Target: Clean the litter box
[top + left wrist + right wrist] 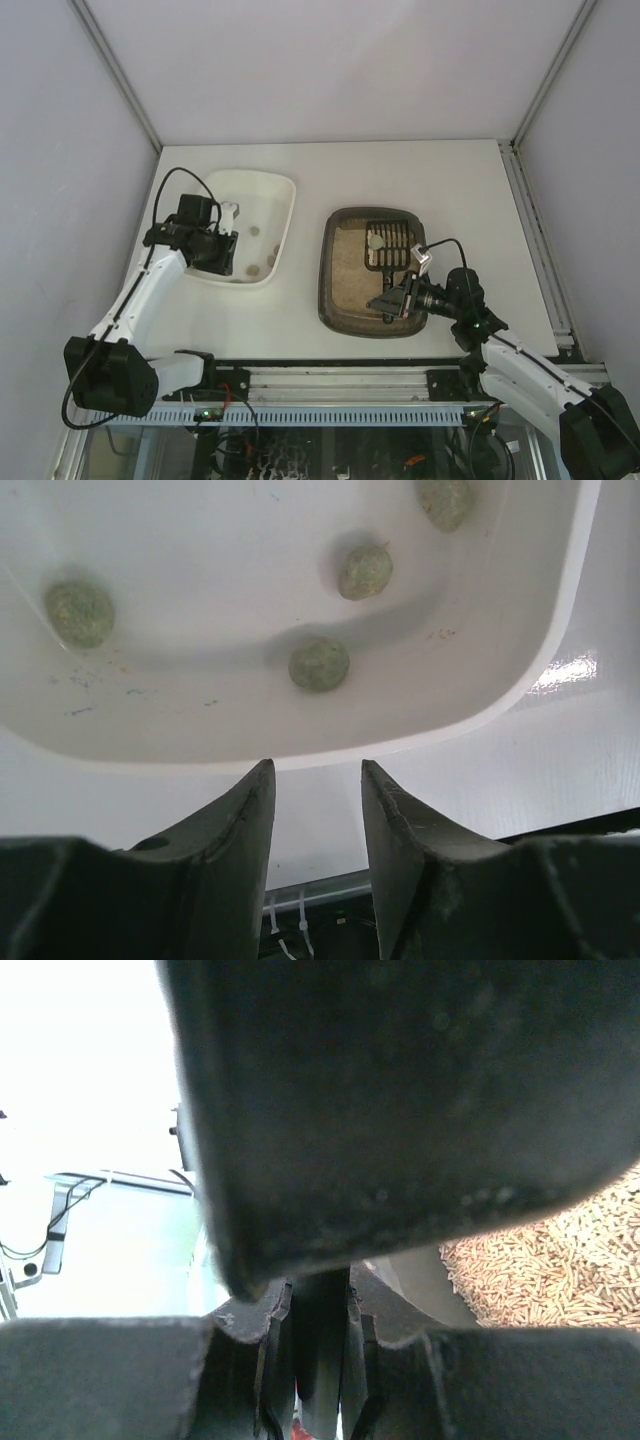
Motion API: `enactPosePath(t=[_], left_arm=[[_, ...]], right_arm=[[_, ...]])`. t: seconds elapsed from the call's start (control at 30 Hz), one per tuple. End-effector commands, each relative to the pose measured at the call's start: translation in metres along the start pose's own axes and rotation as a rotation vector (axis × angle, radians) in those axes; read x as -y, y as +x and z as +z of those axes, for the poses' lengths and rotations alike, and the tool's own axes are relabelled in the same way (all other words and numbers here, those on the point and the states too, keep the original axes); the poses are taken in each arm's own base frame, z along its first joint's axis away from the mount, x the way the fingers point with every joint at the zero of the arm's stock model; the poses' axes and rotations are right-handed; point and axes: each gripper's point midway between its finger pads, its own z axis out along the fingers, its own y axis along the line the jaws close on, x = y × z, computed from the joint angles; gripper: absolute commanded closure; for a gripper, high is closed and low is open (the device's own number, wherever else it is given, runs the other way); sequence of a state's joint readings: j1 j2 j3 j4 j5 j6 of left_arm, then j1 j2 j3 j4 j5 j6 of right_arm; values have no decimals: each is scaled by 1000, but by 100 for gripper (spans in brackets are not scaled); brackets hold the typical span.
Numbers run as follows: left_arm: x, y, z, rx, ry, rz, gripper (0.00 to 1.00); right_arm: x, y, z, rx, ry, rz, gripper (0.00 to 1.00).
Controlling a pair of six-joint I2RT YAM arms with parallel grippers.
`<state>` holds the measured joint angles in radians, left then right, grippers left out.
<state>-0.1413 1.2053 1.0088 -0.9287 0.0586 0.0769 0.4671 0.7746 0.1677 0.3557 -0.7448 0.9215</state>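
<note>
The litter box (326,272) is a dark rounded tray of beige litter right of centre. A black slotted scoop (388,246) lies over its far half, with a pale lump on its head. My right gripper (392,303) is shut on the scoop's handle at the box's near right. In the right wrist view the gripper (320,1325) clamps the dark handle (400,1110), with litter pellets (560,1260) at the right. My left gripper (222,262) is open and empty over the near rim of the white tray (290,200). Its jaws (315,780) stand apart.
The white tray (560,610) holds several grey-green balls, one of them (319,664) nearest my left fingers. Grey walls enclose the table on three sides. An aluminium rail (330,380) with the arm bases runs along the near edge.
</note>
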Motion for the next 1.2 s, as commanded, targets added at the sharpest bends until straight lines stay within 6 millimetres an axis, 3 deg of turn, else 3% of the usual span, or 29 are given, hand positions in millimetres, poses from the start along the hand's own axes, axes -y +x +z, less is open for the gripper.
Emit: enactPosePath(t=[0.0,0.1,0.13,0.2,0.23,0.33,0.43,0.6,0.8,0.93,1.0,1.1,1.17], left_arm=[[3,-7,-3,56,48,87,54],[19,3,-3,19,199,106,51],[18,3,-3,12,202,103,40],[17,3,0,3,204,95,6],[20,5,0,-1,223,99,0],[27,6,-4,13,273,114,0],[25,5,-1,34,263,110,0],[17,9,10,-19,254,78,0],[8,11,9,-15,254,34,0],[-3,9,6,11,228,-3,0],[-6,9,4,19,233,-21,0],[-7,10,5,14,253,-32,0],[-5,11,6,2,270,-33,0]], right_arm=[[11,-3,0,56,57,15,100],[17,14,3,-6,117,1,100],[17,16,1,-18,119,11,100],[17,9,-7,20,112,32,100],[18,4,-11,59,115,58,100],[18,0,-17,134,95,127,100],[7,9,-19,53,84,107,100],[-4,-8,-32,72,72,99,100],[-18,21,-21,-145,-77,170,100],[-26,0,-28,-121,-152,214,100],[-24,0,-26,-133,-148,234,100],[-39,11,-25,-230,-204,242,100],[-41,-3,-31,-196,-220,257,100]])
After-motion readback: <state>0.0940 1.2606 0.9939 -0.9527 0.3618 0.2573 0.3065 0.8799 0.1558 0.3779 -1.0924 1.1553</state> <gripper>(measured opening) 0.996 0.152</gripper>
